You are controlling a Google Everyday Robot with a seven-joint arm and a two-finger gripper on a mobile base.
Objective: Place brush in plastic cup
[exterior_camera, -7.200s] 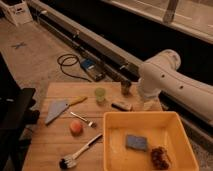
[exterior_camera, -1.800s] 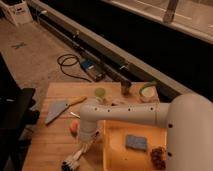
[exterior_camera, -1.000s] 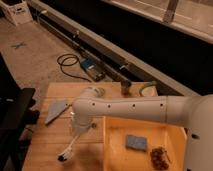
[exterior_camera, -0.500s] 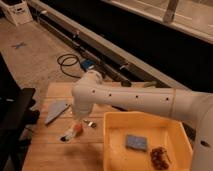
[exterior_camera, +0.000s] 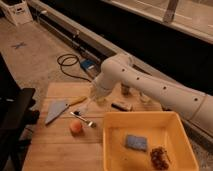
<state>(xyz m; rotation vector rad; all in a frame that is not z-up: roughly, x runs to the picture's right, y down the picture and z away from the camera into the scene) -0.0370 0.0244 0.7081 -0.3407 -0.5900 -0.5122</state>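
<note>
My gripper (exterior_camera: pixel 96 95) is at the end of the white arm, over the back middle of the wooden table (exterior_camera: pixel 50 150). It is shut on the brush (exterior_camera: pixel 86 105), which hangs slanting down to the left with its head low, just above the fork (exterior_camera: pixel 83 119). The plastic cup is hidden behind my gripper and wrist, so I cannot tell how the brush stands relative to it.
A grey scraper with a yellow handle (exterior_camera: pixel 59 108) lies at the left. An orange fruit (exterior_camera: pixel 76 128) sits next to the fork. A yellow bin (exterior_camera: pixel 172 125) at the right holds a blue sponge (exterior_camera: pixel 136 142) and a brown lump (exterior_camera: pixel 159 157). A small dark object (exterior_camera: pixel 121 105) lies behind the bin.
My gripper has lifted the brush off the table's front and carried it up and toward the back middle. The arm has swung back with it.
</note>
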